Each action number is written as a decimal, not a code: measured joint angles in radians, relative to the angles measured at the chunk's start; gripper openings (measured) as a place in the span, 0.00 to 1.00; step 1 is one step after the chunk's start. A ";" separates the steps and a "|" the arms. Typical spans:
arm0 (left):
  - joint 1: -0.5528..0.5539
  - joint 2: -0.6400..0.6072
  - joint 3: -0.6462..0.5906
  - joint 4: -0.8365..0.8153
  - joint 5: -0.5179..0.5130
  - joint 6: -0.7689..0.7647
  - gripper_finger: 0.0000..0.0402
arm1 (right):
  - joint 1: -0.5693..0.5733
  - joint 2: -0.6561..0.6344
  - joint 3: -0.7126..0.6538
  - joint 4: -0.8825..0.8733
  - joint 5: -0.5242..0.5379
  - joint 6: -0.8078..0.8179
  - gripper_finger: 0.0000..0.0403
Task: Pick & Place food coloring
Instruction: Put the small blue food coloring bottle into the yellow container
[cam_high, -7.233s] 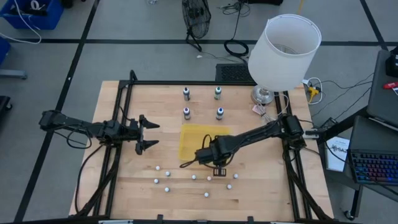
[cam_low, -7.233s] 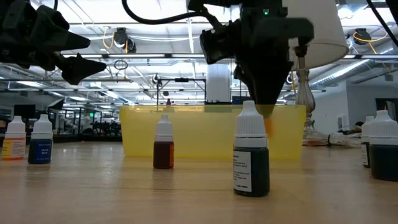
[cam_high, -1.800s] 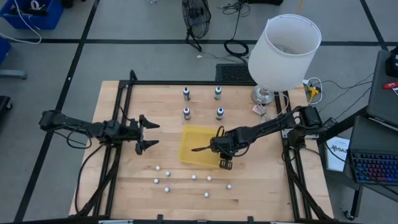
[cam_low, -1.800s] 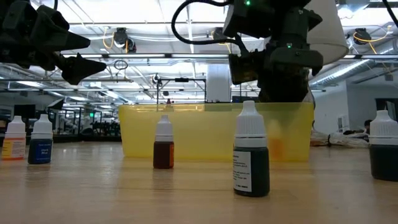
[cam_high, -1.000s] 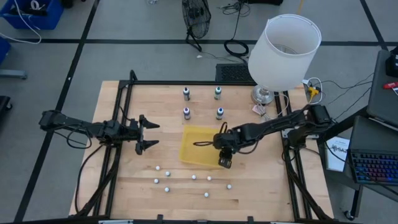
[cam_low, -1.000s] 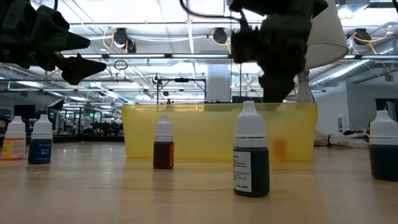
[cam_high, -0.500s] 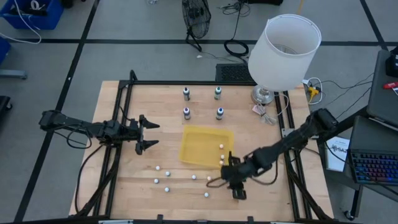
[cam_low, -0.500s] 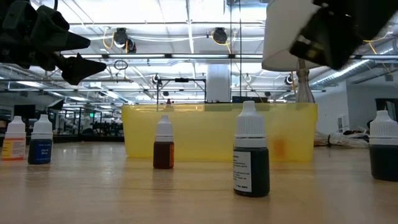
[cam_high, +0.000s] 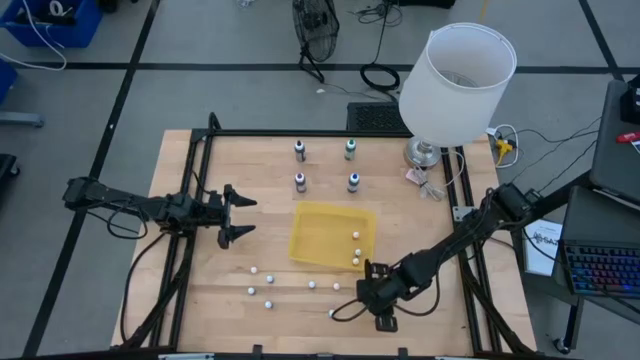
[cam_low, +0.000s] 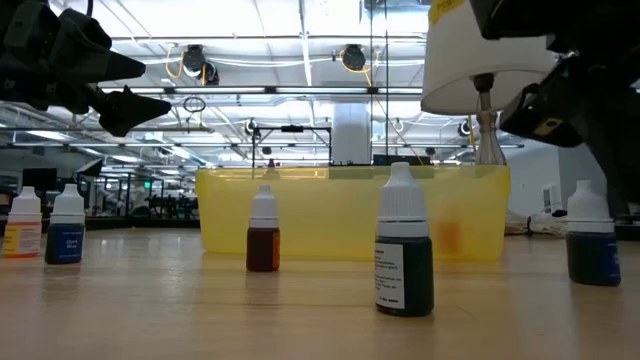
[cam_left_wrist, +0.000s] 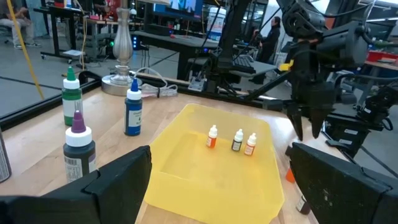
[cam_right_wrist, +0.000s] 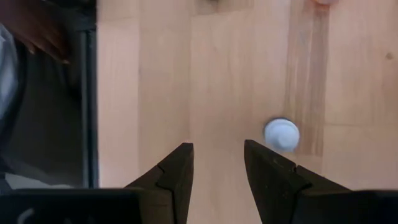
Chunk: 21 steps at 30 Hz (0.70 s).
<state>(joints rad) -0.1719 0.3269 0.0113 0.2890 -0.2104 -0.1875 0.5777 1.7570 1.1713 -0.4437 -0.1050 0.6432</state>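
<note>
From my console I see grey concrete floor (cam_high: 200, 90) crossed by dark tape lines around the wooden table (cam_high: 240, 170). A lamp with a white shade (cam_high: 458, 82) stands at the far right corner. A black wire fan (cam_high: 315, 28) sits on the floor beyond, a blue bin (cam_high: 55, 20) at the far left, a keyboard with lit keys (cam_high: 600, 270) on a desk at right. The low camera shows a hall with ceiling strip lights (cam_low: 300, 70) and ducts
</note>
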 joint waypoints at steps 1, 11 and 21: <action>0.000 0.000 0.000 0.000 0.000 0.000 0.94 | 0.000 -0.003 0.000 0.005 0.000 0.000 0.32; 0.000 0.000 0.000 0.000 0.000 0.000 0.94 | 0.002 -0.007 0.000 -0.046 -0.003 0.030 0.32; 0.000 0.000 0.000 0.000 0.000 0.000 0.94 | -0.014 -0.007 0.000 -0.073 0.063 -0.019 0.32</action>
<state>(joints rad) -0.1716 0.3271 0.0112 0.2890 -0.2107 -0.1875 0.5634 1.7504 1.1713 -0.5167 -0.0424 0.6238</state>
